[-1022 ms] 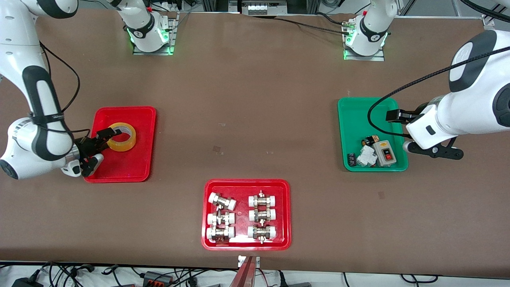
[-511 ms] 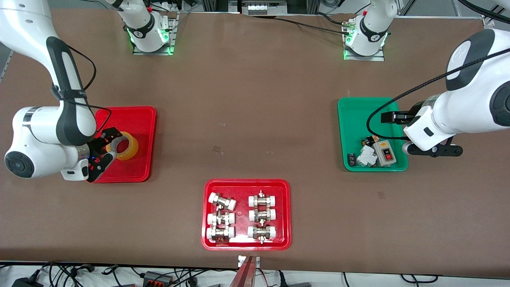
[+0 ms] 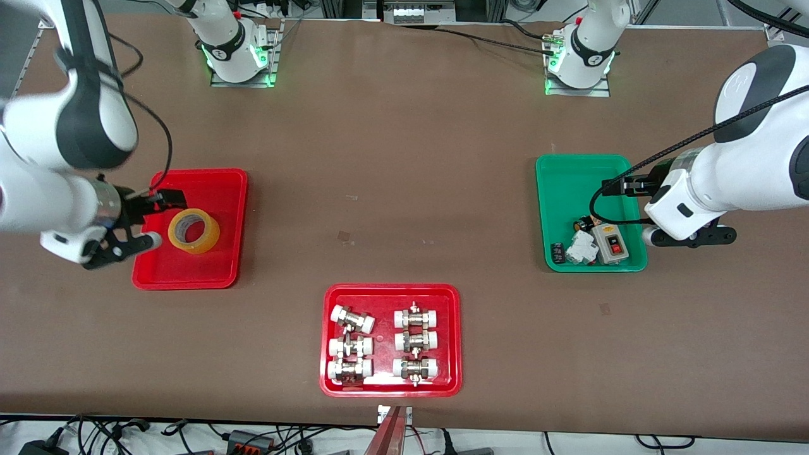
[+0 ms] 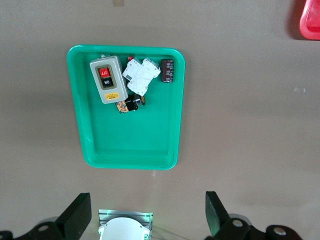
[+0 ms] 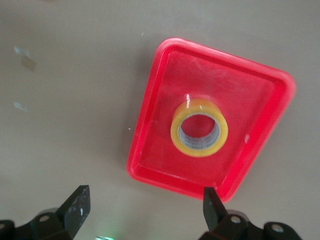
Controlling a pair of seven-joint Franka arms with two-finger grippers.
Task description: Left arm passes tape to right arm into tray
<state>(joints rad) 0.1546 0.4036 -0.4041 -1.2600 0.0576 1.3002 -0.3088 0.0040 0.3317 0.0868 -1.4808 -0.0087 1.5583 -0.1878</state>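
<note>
The yellow tape [image 3: 194,232] lies flat in the plain red tray [image 3: 208,189] at the right arm's end of the table. It also shows in the right wrist view [image 5: 199,127], in the middle of the tray [image 5: 245,95]. My right gripper [image 3: 160,218] is open and empty, up in the air over the tray's outer edge, apart from the tape; its fingers [image 5: 144,200] stand wide. My left gripper [image 3: 627,212] is open and empty over the outer edge of the green tray [image 3: 569,183]; in its own view [image 4: 147,205] nothing is between the fingers.
The green tray [image 4: 130,145] holds a grey on/off switch box [image 3: 610,243], a white breaker [image 3: 583,246] and small dark parts. A red tray [image 3: 385,297] with several metal fittings lies nearer the front camera, mid-table. The arm bases stand at the table's back edge.
My right gripper has risen and drawn back from the tape, which stays lying in the red tray. The left arm has shifted only slightly.
</note>
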